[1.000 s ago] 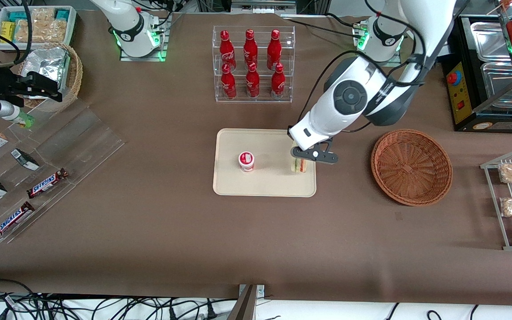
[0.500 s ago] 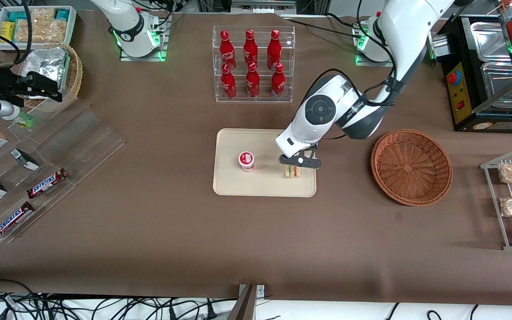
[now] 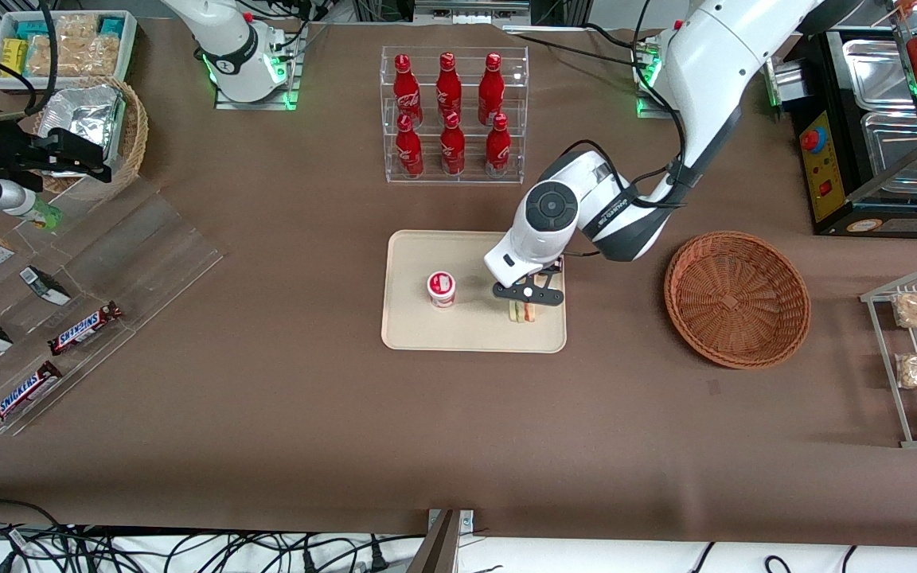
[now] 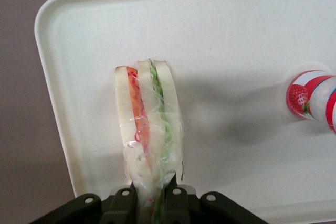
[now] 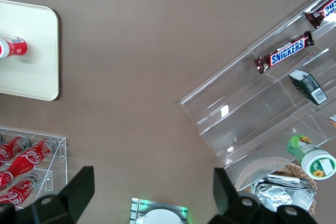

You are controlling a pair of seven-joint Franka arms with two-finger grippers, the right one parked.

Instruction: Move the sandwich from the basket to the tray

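Tray (image 3: 427,330): cream, flat on the brown surface (image 3: 458,430); it carries the sandwich (image 3: 522,311) and a small red-and-white cup (image 3: 442,288) with a strawberry printed on its side.
Basket (image 3: 737,298): reddish-brown wicker, nothing in it, toward the working arm's end of the surface, well apart from the tray.
Bottle rack (image 3: 454,115): clear acrylic, six red cola bottles in two rows of three, farther from the front camera than the tray.
Acrylic display (image 3: 84,294): toward the parked arm's end; two bars (image 3: 84,328) read "SNICKERS".
Tan basket (image 3: 100,135): holds a foil bag.
White bin (image 3: 60,48): packed with wrapped snacks.
Sandwich: on edge on the tray near the rim that faces the basket; red and green filling lines run between pale bread slices.
Claw (image 4: 153,195): directly above the sandwich, both fingers pinched on the clear wrap at its top.
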